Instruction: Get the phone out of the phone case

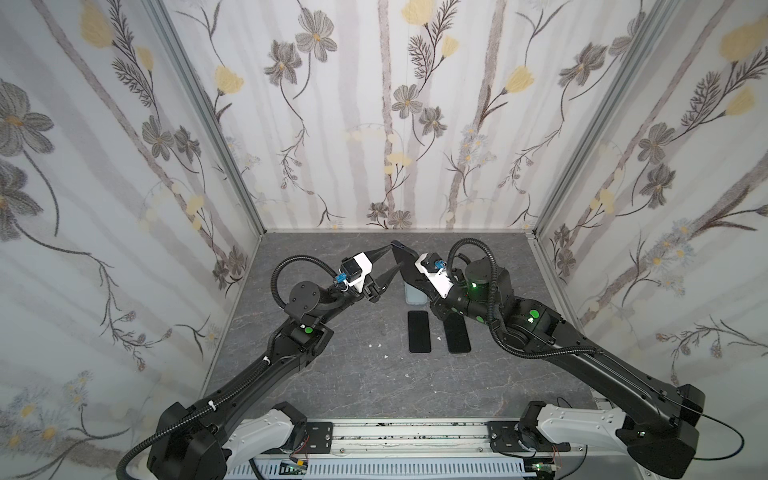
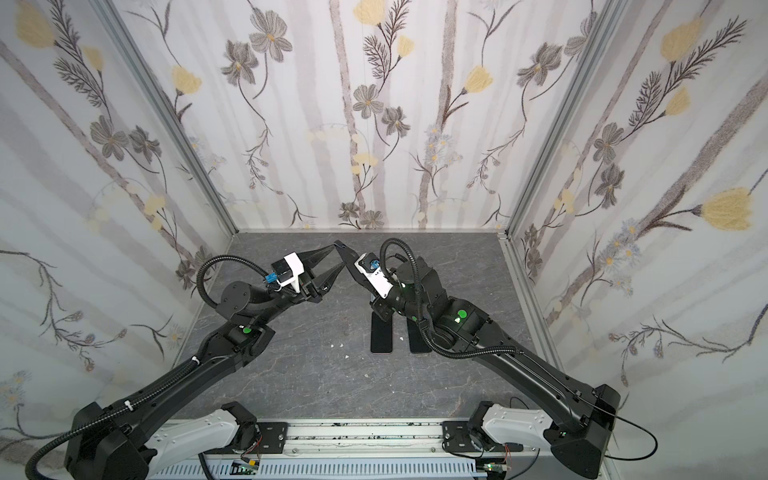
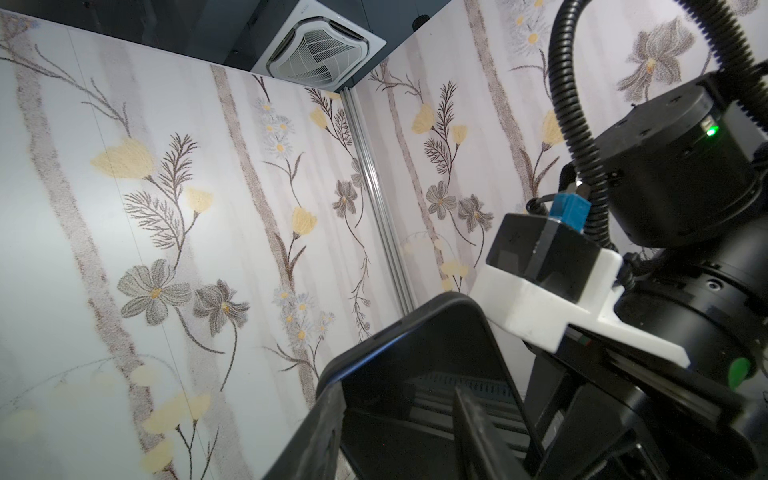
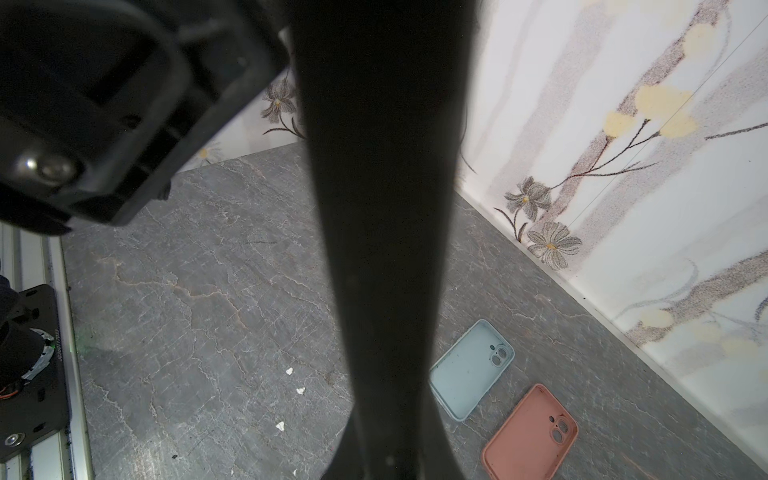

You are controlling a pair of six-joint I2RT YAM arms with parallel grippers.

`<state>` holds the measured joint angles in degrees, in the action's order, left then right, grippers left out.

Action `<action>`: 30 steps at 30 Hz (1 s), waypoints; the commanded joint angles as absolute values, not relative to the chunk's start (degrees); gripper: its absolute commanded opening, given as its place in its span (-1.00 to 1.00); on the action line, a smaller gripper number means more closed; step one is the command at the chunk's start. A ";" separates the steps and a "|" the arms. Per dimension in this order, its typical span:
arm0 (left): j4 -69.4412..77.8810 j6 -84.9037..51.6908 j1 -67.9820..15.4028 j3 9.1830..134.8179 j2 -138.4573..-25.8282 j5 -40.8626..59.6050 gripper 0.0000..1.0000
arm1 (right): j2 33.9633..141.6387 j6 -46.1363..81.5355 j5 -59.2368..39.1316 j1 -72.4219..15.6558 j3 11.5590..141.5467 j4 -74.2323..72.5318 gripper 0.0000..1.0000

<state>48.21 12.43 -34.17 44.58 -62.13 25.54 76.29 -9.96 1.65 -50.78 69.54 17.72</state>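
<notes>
Near the back edge of the desk, about midway along it, the phone in its dark case is raised off the surface and tilted. The right pincer is clamped on its lower part. The left pincer has its jaws apart around the upper end, tips at the rim; I cannot tell whether they bite.

The phone looks stiff, glossy and probably slippery on the glass, and would break if dropped. The case rim is likely soft, so a corner lip seems the best place to peel.

Two bare black phones lie nearer the desk's middle, and a blue case and a pink case lie empty.
</notes>
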 commanded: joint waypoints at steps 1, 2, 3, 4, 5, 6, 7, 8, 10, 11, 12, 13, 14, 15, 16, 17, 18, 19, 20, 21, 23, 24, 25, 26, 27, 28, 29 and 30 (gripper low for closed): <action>49.19 12.84 -34.07 44.48 -61.70 24.55 -0.07 | 76.44 -11.07 -0.01 -51.11 69.90 14.68 -1.00; 49.17 12.88 -34.12 44.47 -61.61 24.37 -0.07 | 76.38 -11.07 0.00 -51.03 69.83 14.68 -1.00; 49.22 12.90 -34.18 44.38 -61.54 24.32 -0.07 | 76.25 -11.08 0.00 -51.11 69.79 14.61 -1.00; 49.21 12.87 -34.12 44.26 -61.52 24.05 -0.07 | 76.14 -11.07 0.09 -51.07 69.70 14.55 -1.00; 49.20 12.84 -34.13 44.13 -61.53 23.81 -0.07 | 75.99 -11.07 0.22 -51.07 69.61 14.42 -1.00; 49.22 12.99 -34.11 44.13 -61.44 23.58 -0.07 | 75.86 -11.08 0.36 -51.07 69.43 14.27 -1.00; 49.22 13.00 -34.17 44.09 -61.44 23.39 -0.07 | 75.79 -11.03 0.52 -51.06 69.35 14.17 -1.00; 49.19 13.01 -34.17 44.12 -61.35 23.25 -0.07 | 75.61 -11.07 0.66 -51.06 69.26 14.15 -1.00; 49.20 13.04 -34.10 44.12 -61.43 23.07 -0.07 | 75.50 -11.04 0.65 -51.07 69.16 14.09 -1.00; 49.22 13.02 -34.11 44.06 -61.51 23.07 -0.07 | 75.55 -11.02 0.59 -51.06 69.17 14.14 -1.00; 49.15 12.93 -34.15 44.08 -61.52 23.14 -0.07 | 75.51 -10.99 0.46 -51.09 69.17 14.13 -1.00; 49.19 12.93 -34.10 44.11 -61.61 23.24 -0.07 | 75.59 -10.99 0.35 -51.11 69.25 14.23 -1.00; 49.22 12.94 -34.10 44.08 -61.61 23.21 -0.07 | 75.74 -10.99 0.15 -51.09 69.32 14.33 -1.00; 49.22 12.94 -34.18 44.09 -61.54 23.21 -0.07 | 75.83 -11.05 0.03 -51.18 69.35 14.46 -1.00; 49.22 12.94 -34.11 44.12 -61.52 23.29 -0.07 | 75.89 -11.06 -0.14 -51.11 69.42 14.48 -1.00; 49.22 12.92 -34.10 44.12 -61.54 23.29 -0.07 | 75.99 -11.06 -0.30 -51.14 69.43 14.58 -1.00; 49.18 12.86 -34.13 44.03 -61.48 23.37 -0.07 | 76.04 -11.07 -0.47 -51.24 69.52 14.63 -1.00; 49.18 12.84 -34.10 44.01 -61.44 23.45 -0.07 | 76.11 -11.08 -0.60 -51.24 69.52 14.59 -1.00; 49.18 12.83 -34.16 43.90 -61.36 23.62 -0.07 | 76.18 -11.07 -0.62 -51.24 69.57 14.69 -1.00; 49.22 12.83 -34.16 43.90 -61.35 23.78 -0.08 | 76.29 -11.15 -0.62 -51.34 69.63 14.76 -1.00; 49.12 12.74 -34.10 43.86 -61.44 24.19 -0.09 | 76.54 -11.25 -0.68 -51.41 69.86 14.98 -1.00; 49.16 12.75 -34.12 43.87 -61.44 24.34 -0.09 | 76.66 -11.32 -0.70 -51.43 70.04 15.07 -1.00; 49.21 12.66 -34.17 43.87 -61.52 24.47 -0.09 | 76.75 -11.34 -0.79 -51.51 70.08 15.05 -1.00; 49.13 12.66 -34.18 43.86 -61.52 24.59 -0.10 | 76.77 -11.42 -0.74 -51.59 70.13 15.03 -1.00; 49.19 12.66 -34.17 43.93 -61.61 24.69 -0.10 | 76.82 -11.43 -0.79 -51.61 70.20 15.03 -1.00; 49.11 12.68 -34.13 43.92 -61.63 24.78 -0.11 | 76.89 -11.51 -0.85 -51.69 70.26 15.19 -1.00; 49.15 12.66 -34.17 44.02 -61.70 24.88 -0.10 | 76.99 -11.60 -0.83 -51.72 70.35 15.29 -1.00; 49.14 12.66 -34.19 43.99 -61.79 25.09 -0.11 | 77.01 -11.61 -0.79 -51.77 70.40 15.38 -1.00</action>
<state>48.18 12.43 -34.13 43.92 -61.65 23.16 76.53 -10.15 0.64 -51.46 69.67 18.04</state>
